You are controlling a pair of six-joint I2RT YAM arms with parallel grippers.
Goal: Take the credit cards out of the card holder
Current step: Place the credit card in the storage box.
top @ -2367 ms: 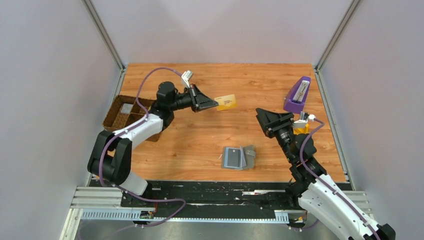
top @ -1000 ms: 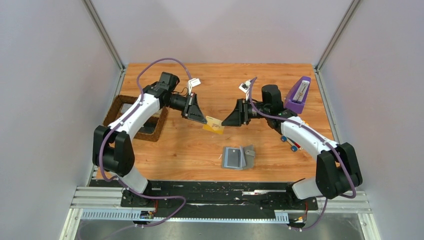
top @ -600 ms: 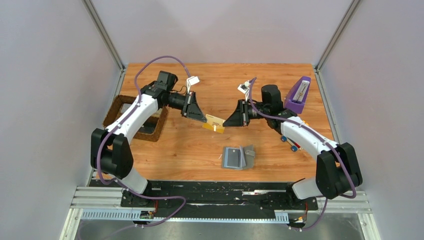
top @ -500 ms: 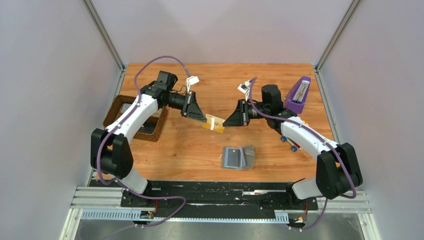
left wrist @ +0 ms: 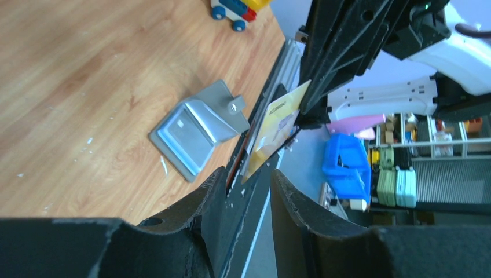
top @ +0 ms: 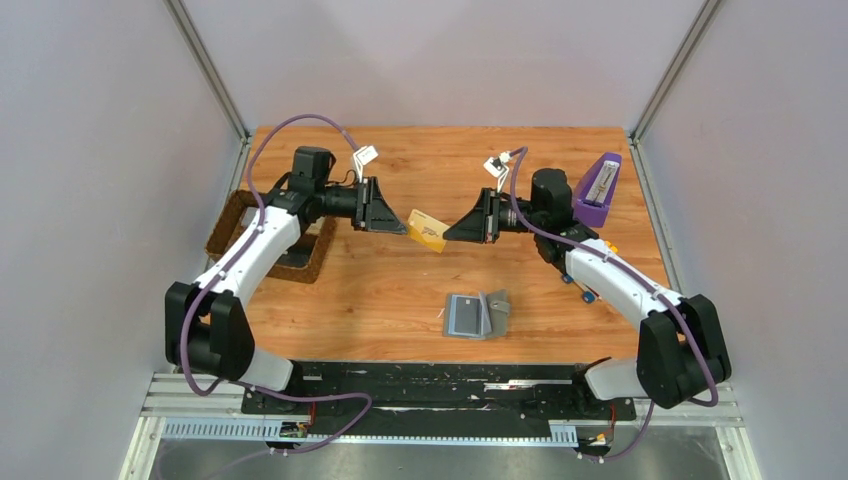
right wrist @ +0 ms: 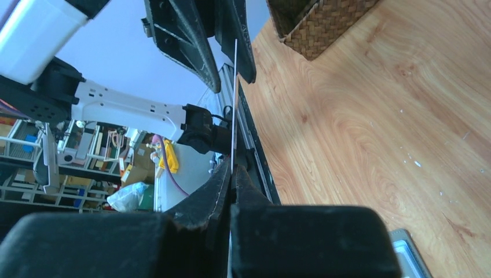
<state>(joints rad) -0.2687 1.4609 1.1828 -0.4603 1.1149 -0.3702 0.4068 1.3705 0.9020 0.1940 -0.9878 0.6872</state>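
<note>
My right gripper (top: 447,235) pinches the gold card (top: 427,230) above the table (top: 350,290), its far end inside my spread left gripper (top: 402,227), while the holder (top: 478,315) lies unfolded near the front edge.

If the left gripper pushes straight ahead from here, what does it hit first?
The gold credit card, pinched in the right gripper, lies right ahead of the open left gripper; that other gripper comes just behind it. Depth is hard to judge.

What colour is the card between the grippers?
Yellow-gold with some printing; the card shows best in the left wrist view.
</note>
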